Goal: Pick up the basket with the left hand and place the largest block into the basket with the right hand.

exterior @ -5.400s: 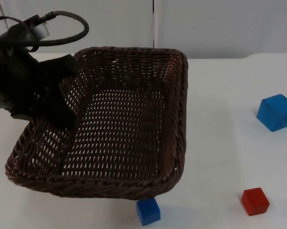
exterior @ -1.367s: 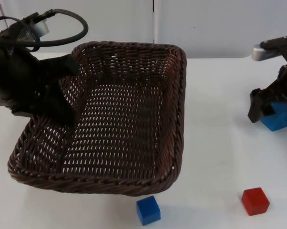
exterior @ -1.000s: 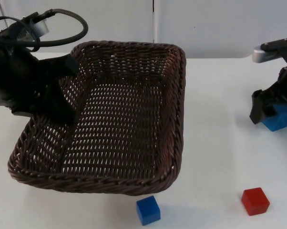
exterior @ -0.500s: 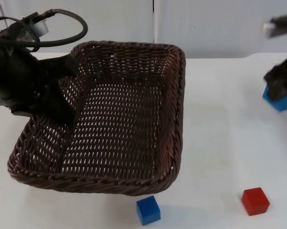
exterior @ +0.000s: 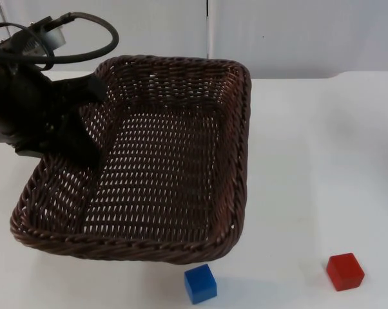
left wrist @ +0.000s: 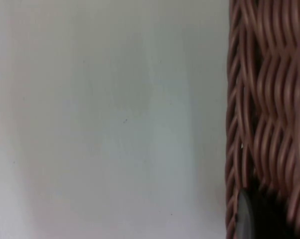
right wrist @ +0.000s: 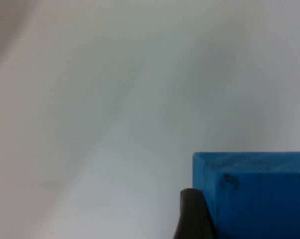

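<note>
1. Left gripper [exterior: 84, 151] is clamped on the left wall of the wicker basket [exterior: 181, 84], holding it a bit tilted over the desk's left half. The left wrist view has the weave right up against a black fingertip.
2. Right gripper [right wrist: 225, 219] is pinching the big blue block [right wrist: 254, 194]; the right wrist view has the block tight against the black fingertip with plain white desk [right wrist: 115, 99] beneath. I can't say exactly where over the desk it is.
3. So my read: basket pickup is done, largest block is grabbed, and the carry is the step in hand.
4. Next move needs the block brought over the open middle of the basket, above the right rim so it doesn't clip the weave, then released low enough that it doesn't bounce out.
5. Other stuff: a small blue cube [exterior: 200, 283] at the desk's front edge, just beside the basket's front right corner, and a red cube [exterior: 345, 271] toward the front right. Neither looks like it blocks the way in from the right.
</note>
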Controlling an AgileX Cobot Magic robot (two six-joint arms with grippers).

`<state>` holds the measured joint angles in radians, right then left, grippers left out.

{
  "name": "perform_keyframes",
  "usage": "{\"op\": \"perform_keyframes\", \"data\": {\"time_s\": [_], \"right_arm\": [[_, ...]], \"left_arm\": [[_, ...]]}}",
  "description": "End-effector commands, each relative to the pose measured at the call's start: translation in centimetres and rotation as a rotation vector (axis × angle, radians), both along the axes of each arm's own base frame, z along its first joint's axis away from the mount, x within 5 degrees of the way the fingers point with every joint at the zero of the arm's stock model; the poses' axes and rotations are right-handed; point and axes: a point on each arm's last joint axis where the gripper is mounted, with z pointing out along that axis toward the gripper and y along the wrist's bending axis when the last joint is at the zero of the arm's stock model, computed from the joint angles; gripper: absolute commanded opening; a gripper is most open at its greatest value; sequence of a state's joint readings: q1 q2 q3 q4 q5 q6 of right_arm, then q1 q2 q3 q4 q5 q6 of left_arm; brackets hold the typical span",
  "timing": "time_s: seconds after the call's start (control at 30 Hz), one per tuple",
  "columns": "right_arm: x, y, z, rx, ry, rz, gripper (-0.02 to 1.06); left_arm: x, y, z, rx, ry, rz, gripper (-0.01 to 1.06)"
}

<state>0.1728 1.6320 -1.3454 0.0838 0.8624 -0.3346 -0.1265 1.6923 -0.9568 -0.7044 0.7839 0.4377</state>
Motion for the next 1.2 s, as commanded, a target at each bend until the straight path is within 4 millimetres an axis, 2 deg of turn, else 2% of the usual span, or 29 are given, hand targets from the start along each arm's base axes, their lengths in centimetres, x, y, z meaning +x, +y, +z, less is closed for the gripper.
{"op": "perform_keyframes", "data": {"time_s": [0.0, 0.27, 0.47, 0.63, 1.17], "right_arm": [[-1.1, -0.3, 1.7, 0.003, -0.012, -0.005, 0.00], [-4.4, -0.8, 5.6, 0.009, -0.069, -0.003, 0.00], [-6.1, -1.1, 7.4, 0.017, -0.106, -0.003, 0.00], [-6.7, -1.2, 7.9, 0.016, -0.111, -0.002, 0.00], [-7.0, -1.1, 7.7, 0.024, -0.070, 0.002, 0.00]], "left_arm": [[0.0, -0.2, 0.7, -0.016, -0.023, 0.007, 0.00], [0.0, -0.2, 0.7, -0.015, -0.021, 0.004, 0.00], [-0.1, -0.2, 0.7, -0.018, -0.013, -0.002, 0.00], [-0.1, -0.2, 0.7, -0.018, -0.011, -0.003, 0.00], [-0.1, -0.2, 0.7, -0.018, -0.011, -0.002, 0.00]]}}
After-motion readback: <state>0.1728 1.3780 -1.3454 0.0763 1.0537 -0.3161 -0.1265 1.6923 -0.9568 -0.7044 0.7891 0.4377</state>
